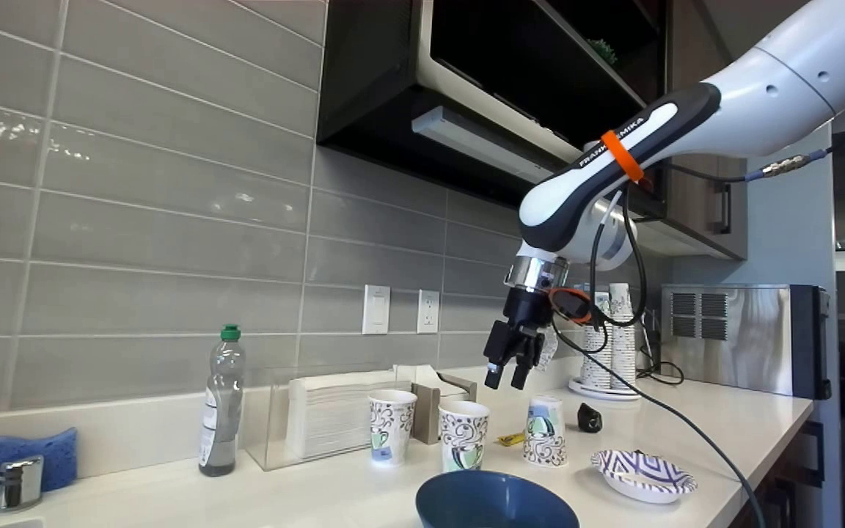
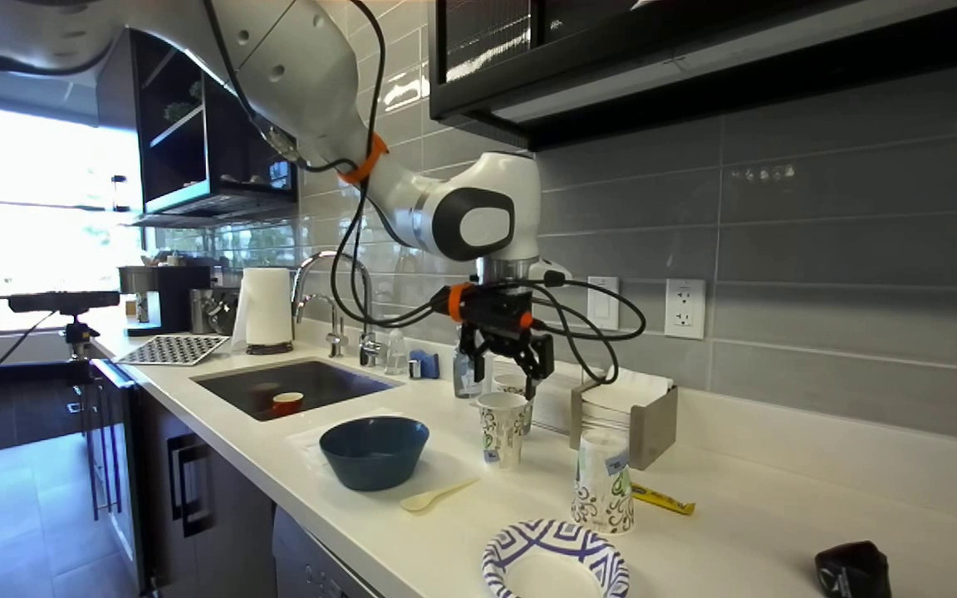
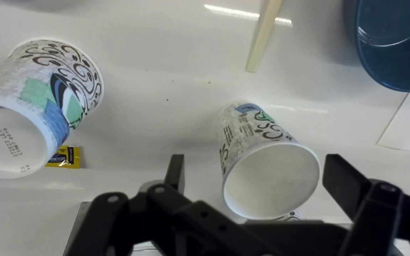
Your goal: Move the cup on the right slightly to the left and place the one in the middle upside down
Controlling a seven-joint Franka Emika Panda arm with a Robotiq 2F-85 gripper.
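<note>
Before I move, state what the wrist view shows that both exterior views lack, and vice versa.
In the wrist view only: legible black base lettering on the upside-down patterned paper cup.
In both exterior views only: the blue porous sponge and grey tiled wall.
Shared by all: that cup, the middle upright patterned paper cup, round dark-blue bowl, flat yellow packet, open black pincer.

The place can be known as a kitchen. A sink (image 2: 337, 378) is set into the long white counter (image 2: 736, 531), between its front and back edges, and a tall tap (image 2: 370, 349) is fixed near the back edge. Paper towels (image 2: 268, 309), a green-capped bottle (image 1: 221, 411) and a blue sponge (image 1: 56, 462) are set along that edge. Cupboards (image 1: 367, 88) are hung above it, and gray tiles (image 1: 173, 227) are laid behind.
</note>
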